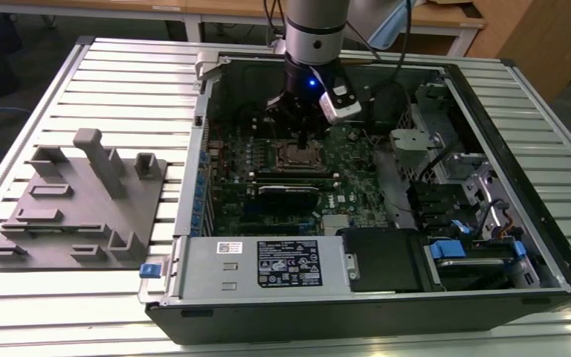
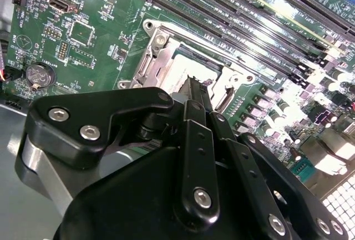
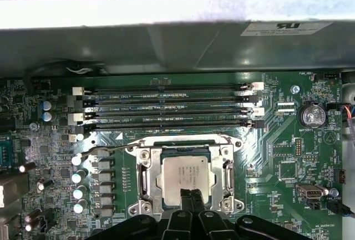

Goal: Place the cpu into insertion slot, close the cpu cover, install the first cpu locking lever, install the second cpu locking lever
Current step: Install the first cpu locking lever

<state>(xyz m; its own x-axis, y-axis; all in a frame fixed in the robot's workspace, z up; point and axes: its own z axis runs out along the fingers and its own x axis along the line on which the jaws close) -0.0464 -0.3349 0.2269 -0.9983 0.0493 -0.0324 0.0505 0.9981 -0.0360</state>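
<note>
The cpu, a silvery-grey square chip, lies flat in the insertion slot on the green motherboard. The cpu cover lies down around it, so the chip shows through its window. A thin wire lever runs along the socket's side toward the memory slots, with its hooked end sticking out; I cannot tell whether it is latched. My gripper is shut, fingers together with nothing between them. Its tips hang over the chip's edge. In the exterior view the gripper stands upright just above the socket.
Long black memory slots run beside the socket, and a coin battery sits nearby. The open computer case walls in the board. A power supply lies at its front. A grey fixture stands on the slatted table.
</note>
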